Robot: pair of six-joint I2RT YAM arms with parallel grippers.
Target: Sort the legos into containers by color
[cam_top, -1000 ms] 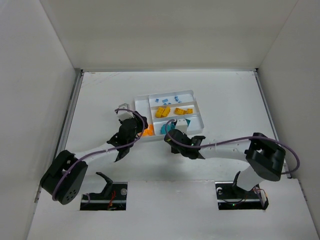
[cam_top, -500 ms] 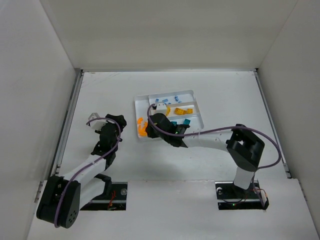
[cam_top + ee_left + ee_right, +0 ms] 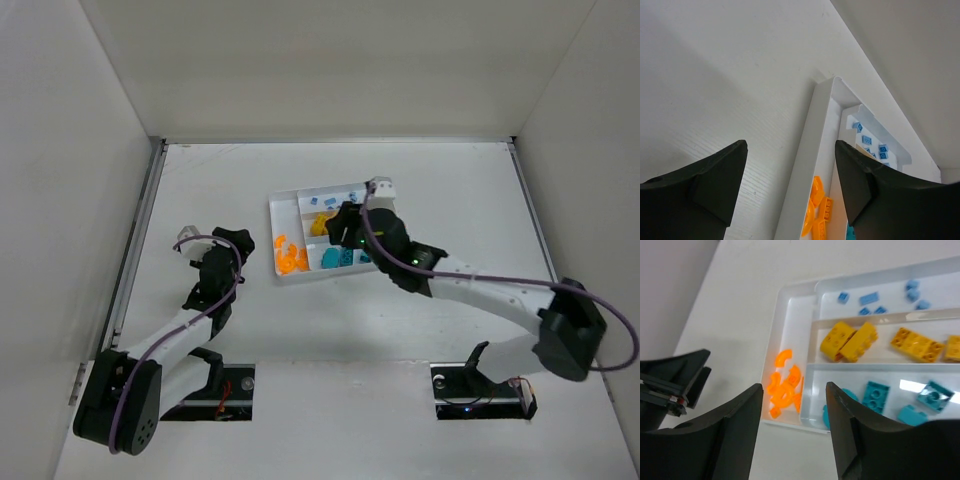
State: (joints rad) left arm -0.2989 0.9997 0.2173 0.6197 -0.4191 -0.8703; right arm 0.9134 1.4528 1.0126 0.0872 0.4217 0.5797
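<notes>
Right wrist view: our right gripper [image 3: 794, 390] gapes empty above the white tray [image 3: 795, 325]; left gripper [image 3: 790, 150] is spread too. We'd best lift straight up, avoiding its walls.

One white tray [image 3: 775, 335], four compartments [image 3: 795, 325], four yellow legos [image 3: 917, 344]; two grippers [image 3: 790, 145] [image 3: 794, 386]

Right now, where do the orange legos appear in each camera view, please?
Top external: orange legos lie left of centre, in the narrow side section of the white tray.
Left wrist: orange legos at the bottom edge, right of centre.
Right wrist: orange legos lower left of centre.
Shared landmark: the white tray's long outer wall beside them.
</notes>
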